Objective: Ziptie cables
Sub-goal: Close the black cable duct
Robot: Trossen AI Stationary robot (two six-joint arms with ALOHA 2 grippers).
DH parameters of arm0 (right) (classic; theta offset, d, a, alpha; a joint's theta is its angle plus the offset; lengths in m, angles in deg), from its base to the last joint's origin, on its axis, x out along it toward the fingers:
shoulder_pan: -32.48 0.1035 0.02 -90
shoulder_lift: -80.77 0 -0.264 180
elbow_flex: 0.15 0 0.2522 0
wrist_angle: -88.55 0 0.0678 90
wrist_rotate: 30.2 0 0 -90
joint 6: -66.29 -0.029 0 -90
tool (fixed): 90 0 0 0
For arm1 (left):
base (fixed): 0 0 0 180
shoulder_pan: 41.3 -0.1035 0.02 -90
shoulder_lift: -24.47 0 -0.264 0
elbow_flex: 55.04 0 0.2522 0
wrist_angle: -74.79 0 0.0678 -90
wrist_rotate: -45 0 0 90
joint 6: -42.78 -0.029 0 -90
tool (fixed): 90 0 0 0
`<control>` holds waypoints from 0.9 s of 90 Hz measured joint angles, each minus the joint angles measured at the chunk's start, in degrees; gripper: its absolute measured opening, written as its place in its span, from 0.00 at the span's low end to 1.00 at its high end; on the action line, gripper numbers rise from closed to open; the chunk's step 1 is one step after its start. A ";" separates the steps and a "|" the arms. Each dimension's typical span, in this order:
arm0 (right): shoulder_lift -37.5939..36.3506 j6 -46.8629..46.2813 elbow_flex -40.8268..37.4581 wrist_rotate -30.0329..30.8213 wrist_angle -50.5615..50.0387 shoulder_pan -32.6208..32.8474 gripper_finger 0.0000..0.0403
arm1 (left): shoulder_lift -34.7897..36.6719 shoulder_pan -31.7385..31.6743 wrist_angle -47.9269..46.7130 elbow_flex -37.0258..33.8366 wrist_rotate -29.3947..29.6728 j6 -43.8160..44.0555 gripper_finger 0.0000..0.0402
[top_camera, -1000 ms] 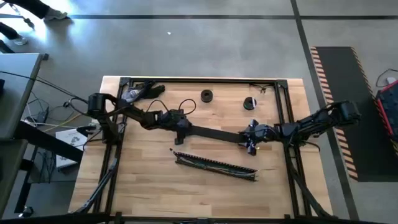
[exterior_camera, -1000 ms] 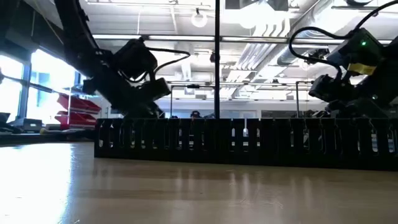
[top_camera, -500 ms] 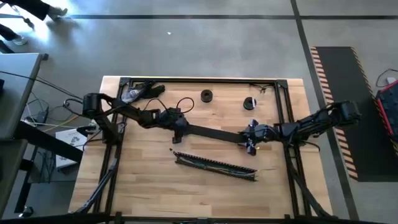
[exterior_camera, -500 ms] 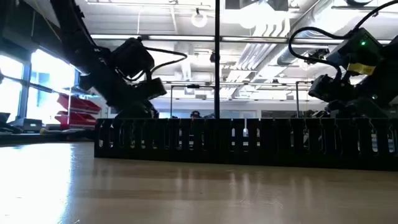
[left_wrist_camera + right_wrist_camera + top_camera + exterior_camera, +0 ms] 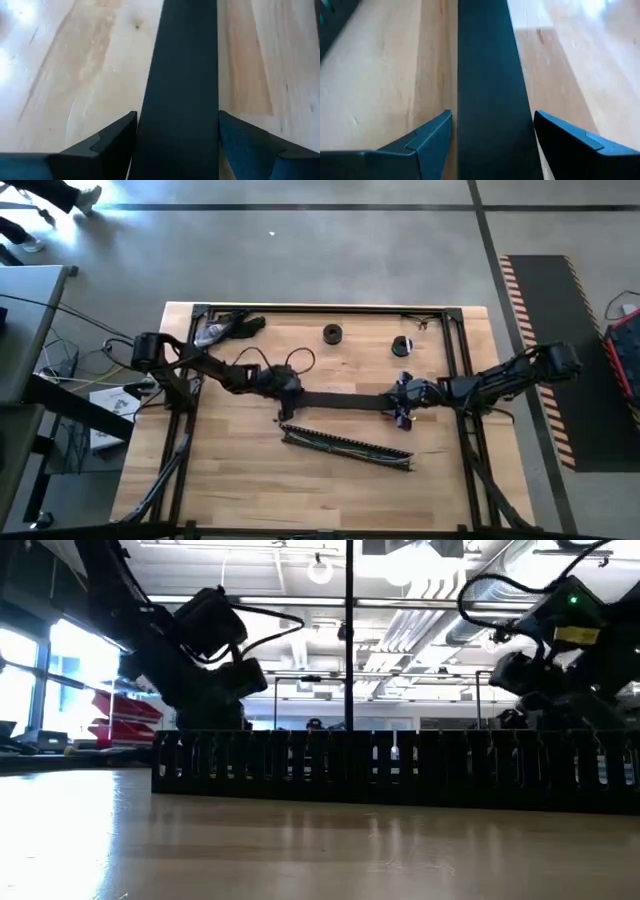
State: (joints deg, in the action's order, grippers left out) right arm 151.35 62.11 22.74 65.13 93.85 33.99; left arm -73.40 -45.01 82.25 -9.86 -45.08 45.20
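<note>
The left gripper (image 5: 290, 390) is holding one end of a long flat black strip (image 5: 345, 400). In the left wrist view, its two fingers (image 5: 112, 142) are sitting on either side of the strip (image 5: 180, 90), pressed against its edges. The right gripper (image 5: 400, 402) is holding the other end of the same strip. In the right wrist view, its fingers (image 5: 432, 137) are also squeezing the strip (image 5: 487, 90) from both sides. The strip is stretching straight between the two grippers, over the wooden table (image 5: 240, 470).

The cables (image 5: 350, 446) are lying in the black slotted channel (image 5: 345, 443). The channel is resting on the table just in front of both grippers, nearer the table's front edge, and neither gripper is touching it. In the low view the channel (image 5: 400, 765) is standing in front of both arms.

Behind the grippers, two small black round things (image 5: 332, 333) are sitting near the far edge of the table.
</note>
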 joint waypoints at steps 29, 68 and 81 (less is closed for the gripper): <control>-0.06 -2.61 -1.27 0.53 -0.34 0.00 0.65 | -0.11 3.63 1.94 0.06 3.44 0.93 0.62; -0.10 -3.32 -1.30 -0.72 -4.05 -0.02 0.74 | 5.25 3.95 -6.73 3.45 4.93 -0.57 0.74; -0.08 -3.46 -1.34 -0.13 -4.05 -0.02 0.76 | 3.05 4.59 -9.17 2.78 6.41 -1.51 0.77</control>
State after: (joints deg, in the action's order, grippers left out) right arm 151.27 58.65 21.40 64.99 89.80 33.97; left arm -70.34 -40.42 73.07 -7.09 -38.67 43.69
